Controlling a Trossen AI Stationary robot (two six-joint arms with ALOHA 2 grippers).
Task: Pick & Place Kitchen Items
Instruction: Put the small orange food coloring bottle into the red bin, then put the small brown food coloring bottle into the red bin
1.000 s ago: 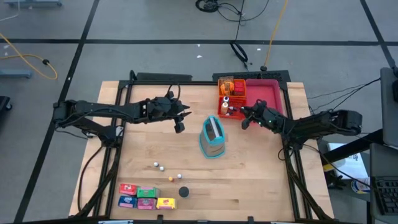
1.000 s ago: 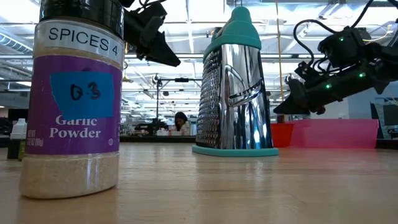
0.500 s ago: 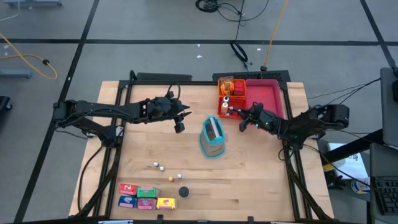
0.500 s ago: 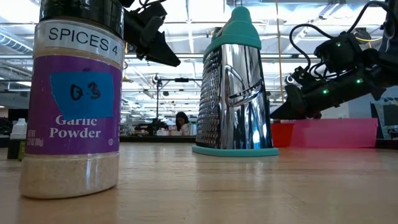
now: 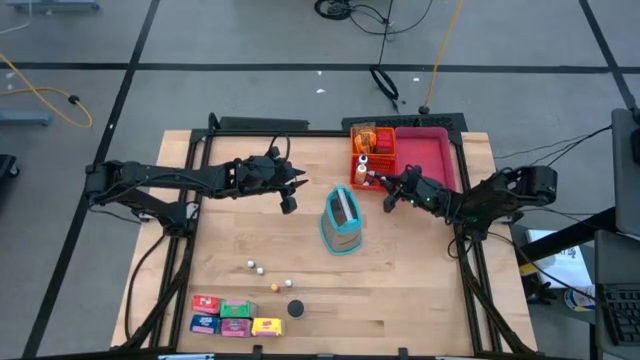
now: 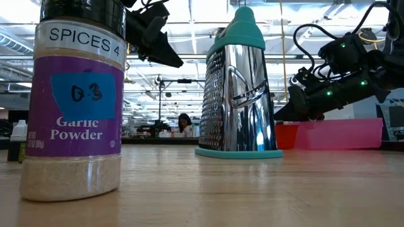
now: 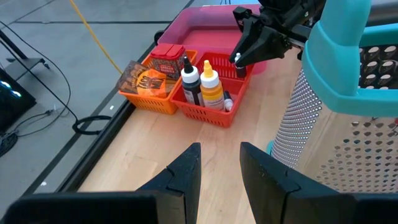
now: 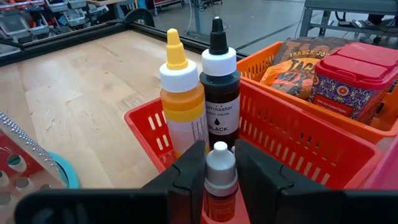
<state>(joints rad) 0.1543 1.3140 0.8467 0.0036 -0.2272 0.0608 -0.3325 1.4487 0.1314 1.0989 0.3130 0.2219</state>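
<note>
The table [image 5: 420, 290] was light wood, with a dark arm on each side. A pink tray [image 5: 425, 150] sat at the far right, with an orange basket [image 5: 364, 133] and a red basket [image 5: 358, 175] just beside it. A shiny grater [image 5: 342, 222] with a teal top stood near the middle.

The right gripper [image 5: 385, 188] was over the red basket. A small dropper bottle [image 8: 220, 180] with a white cap stood between its fingers [image 8: 186, 171], which sat close on both sides of it. It could not be told if they were squeezing it. Next to it in the basket stood a yellow bottle [image 8: 182, 102] and a black bottle [image 8: 221, 93]. The orange basket held a red jar [image 8: 348, 78] and a packet [image 8: 292, 65].

The left gripper [image 5: 290, 195] hung above the table, left of the grater, holding nothing. Its fingers [image 7: 185, 177] stood a little apart.

Red, blue, green and yellow boxes [image 5: 235, 317] lay at the near left. A spice jar [image 5: 295, 309] stood beside them. Tiny bottles [image 5: 258, 267] lay a bit farther in.
</note>
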